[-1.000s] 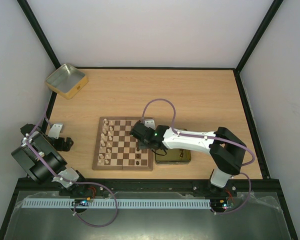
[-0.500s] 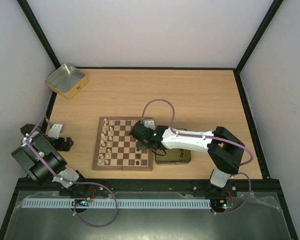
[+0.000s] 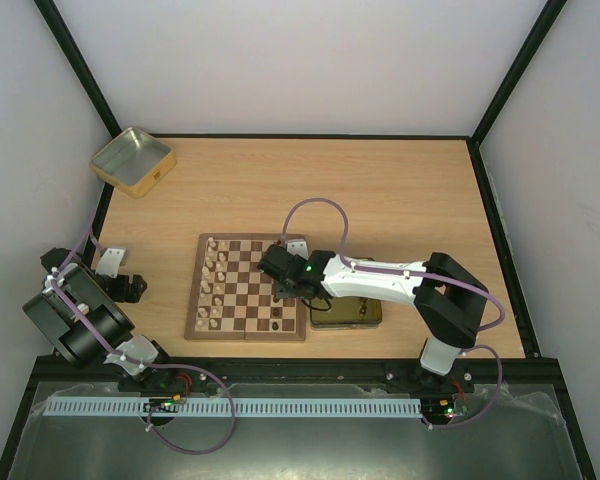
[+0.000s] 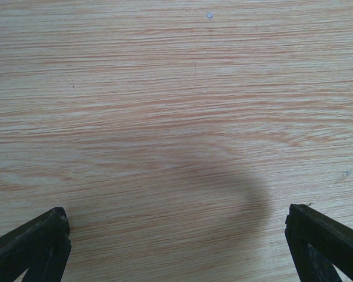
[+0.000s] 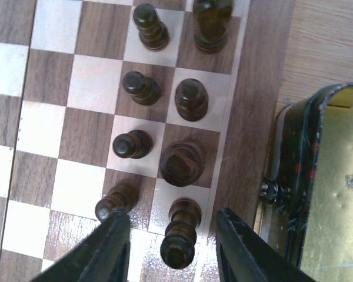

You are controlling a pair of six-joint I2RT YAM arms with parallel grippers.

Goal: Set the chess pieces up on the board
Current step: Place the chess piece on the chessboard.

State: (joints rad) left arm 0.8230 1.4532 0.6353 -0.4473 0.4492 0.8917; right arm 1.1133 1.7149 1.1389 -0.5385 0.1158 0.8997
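Left tool (image 4: 176, 214): jaws spread wide and holding nothing, hanging over bare wood of the surface (image 4: 176, 88) at the near left, well apart from the board.
Right tool (image 5: 176, 244): jaws part-way open, gripping nothing, low over the right side of the board.
Dark piece (image 5: 179, 238): stands on a light square between the right tool's fingers (image 5: 115, 247), with a sliver of board showing on either side of it.
Dark pawn (image 5: 115, 201): leans just beside the tip of one finger; whether they touch cannot be told.
Other dark pieces (image 5: 191, 98): a few on the near side of the tool, and six more standing in two files beyond the tool along the same edge of the board, one to a square.
Board (image 3: 248, 336): lies flat near the middle of the surface, its right rim just beside the gold tin.
Gold tin (image 5: 291, 170): open, lying under the right arm, with a dark outer wall and a yellow inside.
Pale pieces (image 3: 213, 280): lined up in two files along the board's left side, well apart from both tools.
Square tin (image 3: 130, 185): open, at the far left corner of the surface, well apart from everything else.
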